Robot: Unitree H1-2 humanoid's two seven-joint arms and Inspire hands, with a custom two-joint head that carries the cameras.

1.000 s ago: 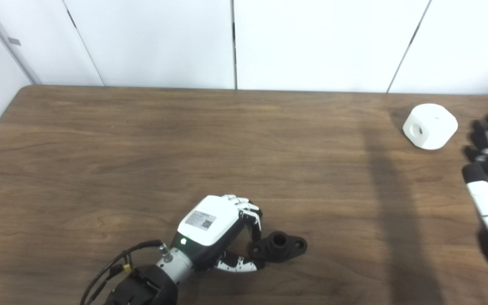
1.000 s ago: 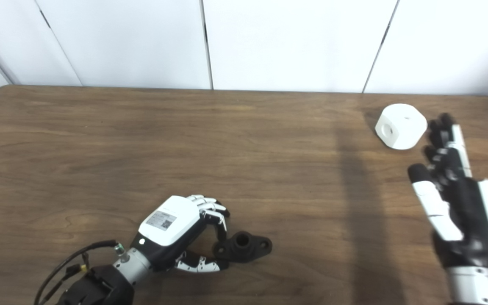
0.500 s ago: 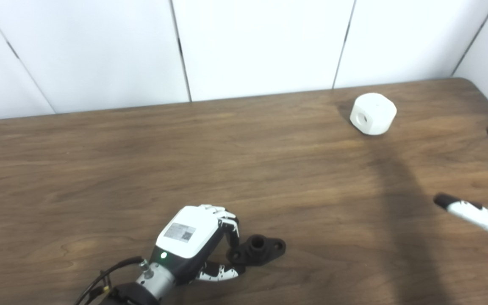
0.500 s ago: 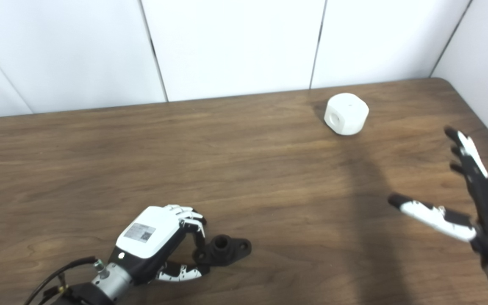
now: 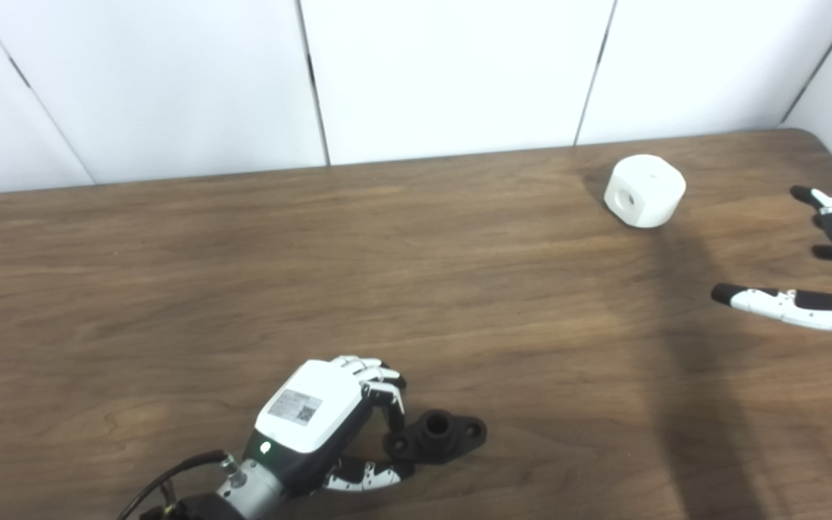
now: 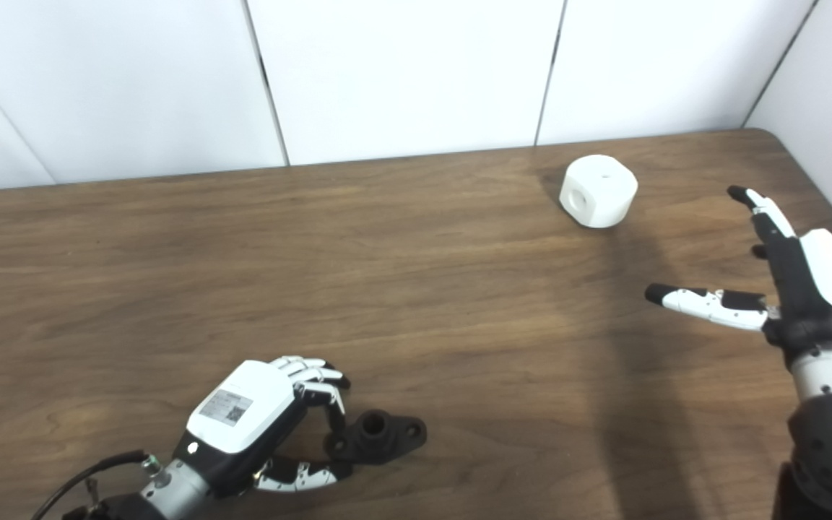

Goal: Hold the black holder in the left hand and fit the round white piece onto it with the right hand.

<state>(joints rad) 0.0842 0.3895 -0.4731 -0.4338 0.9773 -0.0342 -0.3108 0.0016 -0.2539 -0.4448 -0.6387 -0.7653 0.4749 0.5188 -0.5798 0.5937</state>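
Note:
The black holder (image 5: 445,435) lies flat on the wooden table (image 5: 243,253) near the front edge, its short tube pointing up. My left hand (image 5: 315,419) is curled over the holder's left end, fingers on top and thumb underneath, shut on it. Far back on the right stands the round white piece (image 6: 599,191), with a hole in its side facing left. My right hand (image 6: 799,278) hovers open to the front right of the white piece, fingers spread, thumb pointing left, clearly apart from it.
White wall panels run along the back of the table. The table's right edge and rounded back right corner (image 6: 784,141) lie close to the right hand and the white piece.
The camera swung right over the second. Since half a second ago my right hand has come up and forward, closer to the white piece. The left hand stays on the holder.

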